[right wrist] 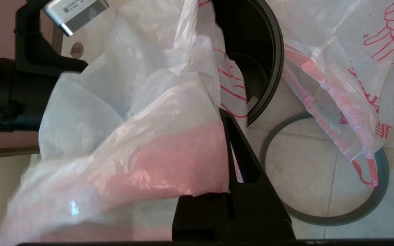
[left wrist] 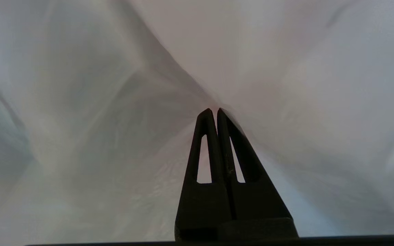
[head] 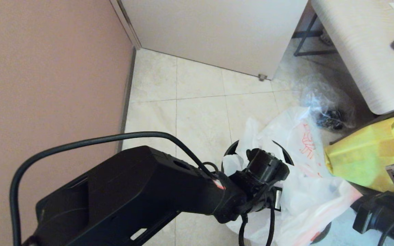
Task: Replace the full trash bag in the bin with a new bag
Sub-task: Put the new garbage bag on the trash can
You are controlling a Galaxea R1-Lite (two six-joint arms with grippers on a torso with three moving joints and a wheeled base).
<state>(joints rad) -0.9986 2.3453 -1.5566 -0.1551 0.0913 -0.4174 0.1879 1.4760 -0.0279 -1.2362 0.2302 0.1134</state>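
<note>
The new bag (head: 296,191), thin white film with a pink band and red print, lies spread over the black bin (head: 230,150) and out to its right. My left gripper (left wrist: 214,110) is down at the bin mouth with white film all around it. Its fingers are shut, and folds of the new bag (left wrist: 169,78) run into the tips. My right gripper (right wrist: 221,114) is shut on the bag's pink rim band (right wrist: 169,164), which covers one finger. The bin (right wrist: 268,44) stands open just beyond it. The grey hoop (right wrist: 320,217) lies flat on the floor. The full trash bag lies on the floor beside the bin.
A clear crinkly bag with dark contents (head: 327,109) lies on the tiles behind the bin. A big yellow bag (head: 364,160) stands close on the right, under a pale table (head: 364,51). A pink wall (head: 46,85) closes the left side and a white panel (head: 217,30) stands at the back.
</note>
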